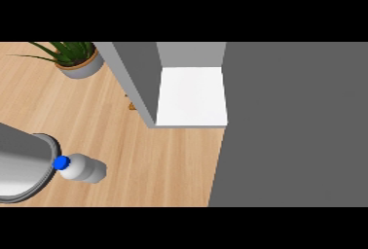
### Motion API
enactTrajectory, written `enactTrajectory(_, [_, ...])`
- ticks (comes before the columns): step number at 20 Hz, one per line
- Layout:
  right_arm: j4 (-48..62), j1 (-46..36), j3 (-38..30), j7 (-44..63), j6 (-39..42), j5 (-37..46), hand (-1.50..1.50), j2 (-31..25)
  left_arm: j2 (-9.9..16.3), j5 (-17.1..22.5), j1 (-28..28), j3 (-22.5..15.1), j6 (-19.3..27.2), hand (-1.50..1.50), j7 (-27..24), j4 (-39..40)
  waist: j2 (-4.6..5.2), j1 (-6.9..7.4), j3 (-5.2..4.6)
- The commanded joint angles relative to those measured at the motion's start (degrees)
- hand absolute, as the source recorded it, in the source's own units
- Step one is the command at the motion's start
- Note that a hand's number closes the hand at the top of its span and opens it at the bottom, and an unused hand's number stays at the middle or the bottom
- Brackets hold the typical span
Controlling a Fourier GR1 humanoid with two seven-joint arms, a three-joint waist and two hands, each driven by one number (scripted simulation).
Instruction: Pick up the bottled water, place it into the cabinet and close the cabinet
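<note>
The clear plastic water bottle with a blue cap (84, 168) was over the pale wooden counter (158, 160), its cap against the rim of a round, shiny metal object at the view's left. The hand was hidden, so its grip could not be told. The open grey cabinet (137, 73) with a white shelf (191, 97) stood well apart, beside a potted green plant (75, 57).

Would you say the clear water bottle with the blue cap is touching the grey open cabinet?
Apart: the head view shows bare wooden counter between the water bottle and the cabinet.

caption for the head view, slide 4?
Water bottle is over the wooden counter beside a round metal object; cabinet open.
</note>
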Motion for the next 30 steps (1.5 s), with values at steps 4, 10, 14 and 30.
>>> enactTrajectory(4, [-3.5, -2.7, 2.6, 4.0, -1.5, 5.7, -1.5, -0.9, -3.8, -7.5, -5.2, -0.6, 0.4, -1.5, 1.2, 7.7, 0.94, -1.08, -0.93])
enactTrajectory(10, [-1.5, -1.8, 2.4, 1.0, -1.6, 3.8, -1.5, -2.0, -11.0, -17.6, -5.6, -0.4, 0.6, -1.5, 0.7, 8.0, 1.09, -1.93, -0.99])
enactTrajectory(14, [-2.7, -1.5, 2.7, 1.2, -2.0, 2.9, -1.5, -2.5, -11.6, -20.6, -5.5, -0.3, -0.4, -1.5, 1.2, 9.5, 1.26, -3.76, -1.09])
enactTrajectory(30, [-2.1, -3.6, 2.0, 1.8, -3.2, 1.6, -1.5, -4.0, -19.7, -36.6, -7.2, 0.5, -4.1, -1.5, -3.5, 15.7, 1.52, -4.65, -1.33])
